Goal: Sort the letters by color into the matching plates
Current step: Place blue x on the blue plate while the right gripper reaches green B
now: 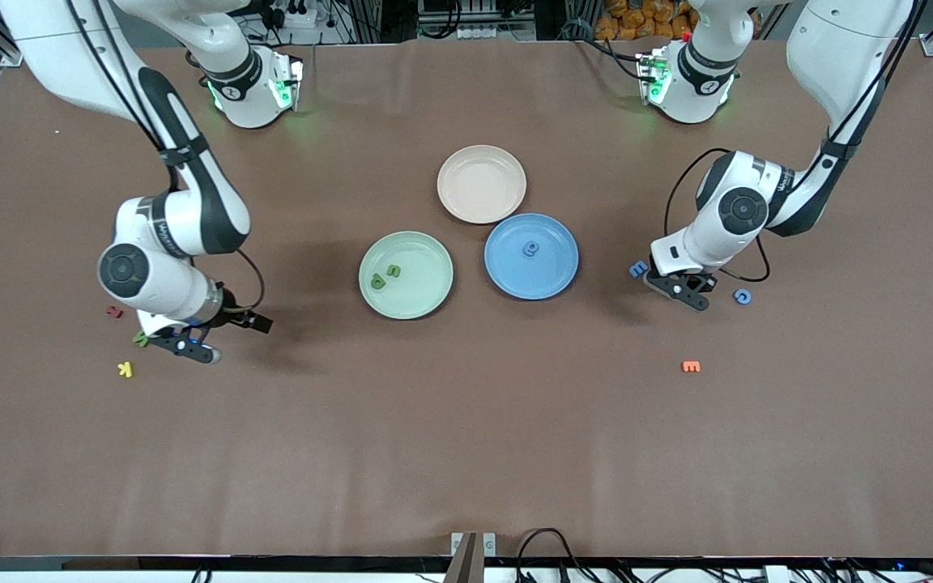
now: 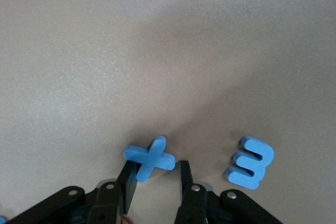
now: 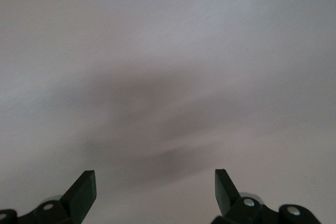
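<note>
**Closing on the blue X: keep the squeeze centred**

The desk point(image 1: 466, 453) carries three plates near its middle: a beige plate point(image 1: 482, 184) toward the robots' edge, then the mint green plate point(image 1: 426, 295) and the blue plate point(image 1: 551, 279) side by side, nearer the front camera. Two green letters point(image 1: 384, 277) lie in the green plate and one blue letter point(image 1: 530, 248) in the blue.

At the left arm's end, the left pincer point(image 2: 157, 179) is down at the desk with its fingers narrowed around a blue X point(image 2: 149, 157), which sits between the jaws but does not look firmly pinched. A blue E point(image 2: 250, 162) lies just beside it and a blue C point(image 1: 743, 296) close by. Judged from this, the squeeze should finish squarely on the X's arms before any lift, without nudging the E.

The right pincer point(image 3: 156, 184) hangs wide and empty at the right arm's end, near a green letter point(image 1: 141, 338), a red letter point(image 1: 114, 311) and a yellow letter point(image 1: 125, 369). An orange letter point(image 1: 691, 367) lies nearer the front edge.
</note>
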`<action>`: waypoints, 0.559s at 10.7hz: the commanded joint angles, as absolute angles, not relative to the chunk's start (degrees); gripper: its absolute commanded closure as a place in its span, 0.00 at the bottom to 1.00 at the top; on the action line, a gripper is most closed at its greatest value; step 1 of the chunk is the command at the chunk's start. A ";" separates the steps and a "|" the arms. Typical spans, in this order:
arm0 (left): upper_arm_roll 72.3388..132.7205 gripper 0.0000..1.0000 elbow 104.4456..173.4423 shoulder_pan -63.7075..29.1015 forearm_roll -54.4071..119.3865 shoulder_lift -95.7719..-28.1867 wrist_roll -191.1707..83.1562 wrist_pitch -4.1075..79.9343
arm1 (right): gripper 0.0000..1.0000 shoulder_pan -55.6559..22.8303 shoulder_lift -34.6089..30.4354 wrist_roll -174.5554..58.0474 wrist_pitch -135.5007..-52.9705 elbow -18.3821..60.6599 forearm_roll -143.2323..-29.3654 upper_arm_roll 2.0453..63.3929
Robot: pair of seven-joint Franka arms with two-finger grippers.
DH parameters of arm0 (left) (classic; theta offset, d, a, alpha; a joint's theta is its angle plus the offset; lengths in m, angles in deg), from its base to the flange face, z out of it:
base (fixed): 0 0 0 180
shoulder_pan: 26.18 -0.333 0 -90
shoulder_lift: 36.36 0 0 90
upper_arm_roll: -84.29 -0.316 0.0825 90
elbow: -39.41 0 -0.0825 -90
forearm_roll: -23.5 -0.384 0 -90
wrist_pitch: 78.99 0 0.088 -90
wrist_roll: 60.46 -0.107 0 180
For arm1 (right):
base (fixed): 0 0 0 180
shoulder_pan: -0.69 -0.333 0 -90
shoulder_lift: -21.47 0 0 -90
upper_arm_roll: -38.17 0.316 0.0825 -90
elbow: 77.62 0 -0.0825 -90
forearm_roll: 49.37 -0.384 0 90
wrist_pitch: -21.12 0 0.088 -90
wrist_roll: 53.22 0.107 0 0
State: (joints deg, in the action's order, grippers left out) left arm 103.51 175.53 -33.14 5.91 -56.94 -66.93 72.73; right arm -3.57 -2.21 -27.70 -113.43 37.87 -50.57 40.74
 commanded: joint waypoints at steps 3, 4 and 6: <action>103.10 1.00 174.76 -32.68 7.06 -57.89 -66.44 73.42 | 0.00 7.25 -1.91 -33.18 -116.25 39.80 -43.24 41.95; 103.10 1.00 174.76 -32.68 7.15 -57.89 -66.43 73.42 | 0.00 9.54 -2.00 -34.40 -117.38 40.67 -41.21 41.95; 103.10 1.00 174.76 -32.59 7.15 -57.89 -66.43 73.42 | 0.00 14.28 -2.35 -38.96 -120.64 42.52 -40.93 42.04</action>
State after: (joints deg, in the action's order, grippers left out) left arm 103.59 175.33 -33.01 6.20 -56.95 -66.92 72.73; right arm 8.99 -2.52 -34.90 -117.41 40.06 -42.65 40.80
